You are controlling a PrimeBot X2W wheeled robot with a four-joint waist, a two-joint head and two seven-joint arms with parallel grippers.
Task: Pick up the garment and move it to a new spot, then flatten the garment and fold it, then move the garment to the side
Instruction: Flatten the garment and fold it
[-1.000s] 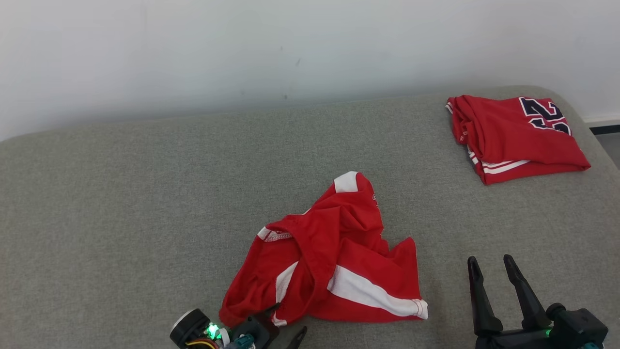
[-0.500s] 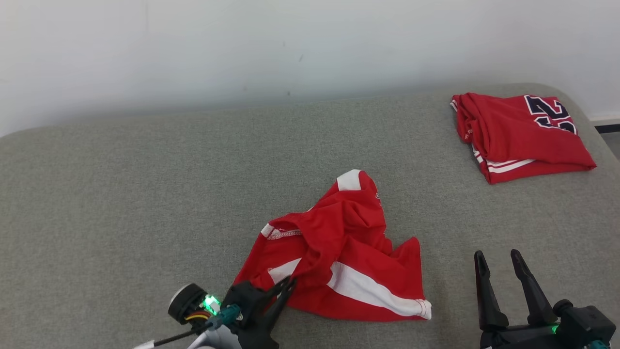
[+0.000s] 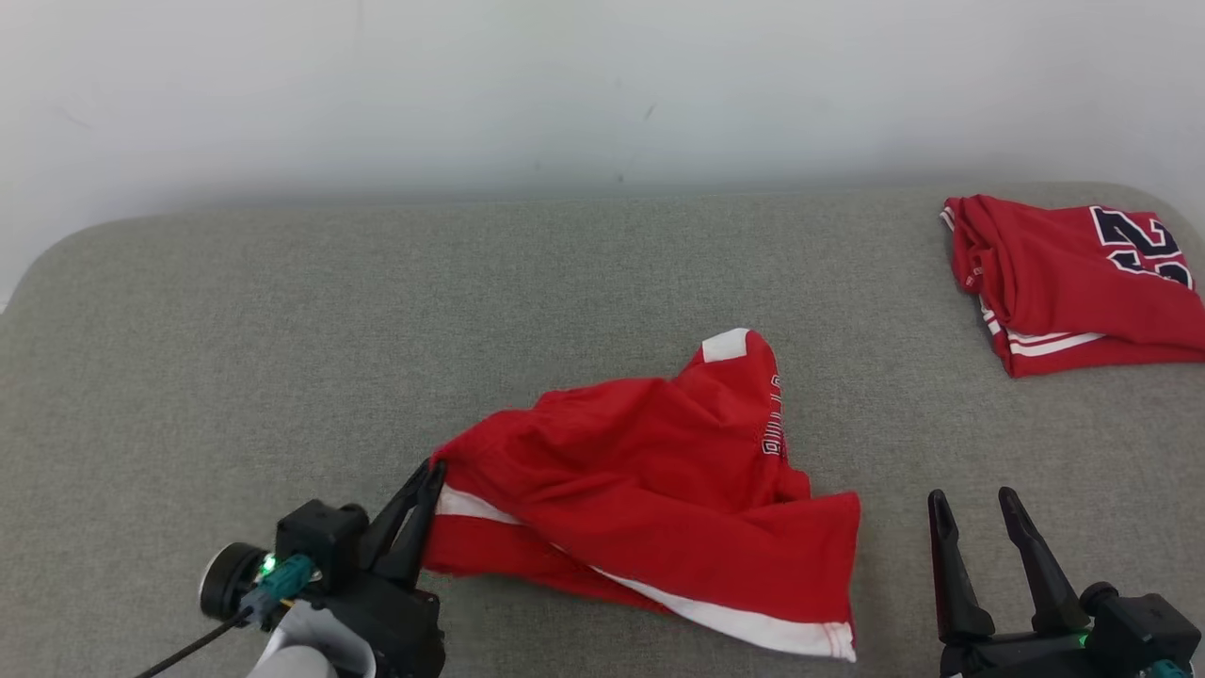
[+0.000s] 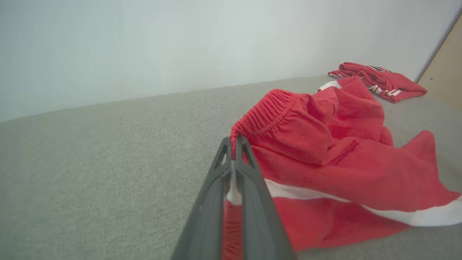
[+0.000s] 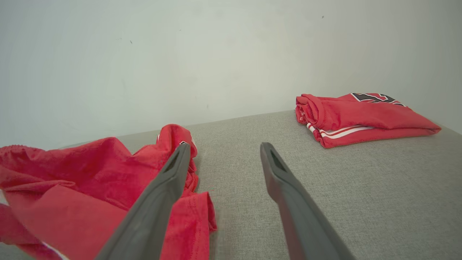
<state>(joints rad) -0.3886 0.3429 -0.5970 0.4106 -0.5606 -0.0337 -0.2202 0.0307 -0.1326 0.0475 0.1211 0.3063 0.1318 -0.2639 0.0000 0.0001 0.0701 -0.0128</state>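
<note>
The left gripper [image 3: 429, 471] pinches the red shorts [image 3: 650, 471] by the waistband, crumpled on the grey cushion [image 3: 282, 311]; the right gripper [image 3: 974, 504] rests nearby, fingers spread (empty). The hold is at the very edge, so a tug could slip them free.

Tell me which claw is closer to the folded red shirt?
Right. The right gripper sits before the folded red shirt; the left gripper, gripping crumpled red shorts, is farther left.

Red white-striped garment [image 3: 650, 480] rumpled on couch.
</note>
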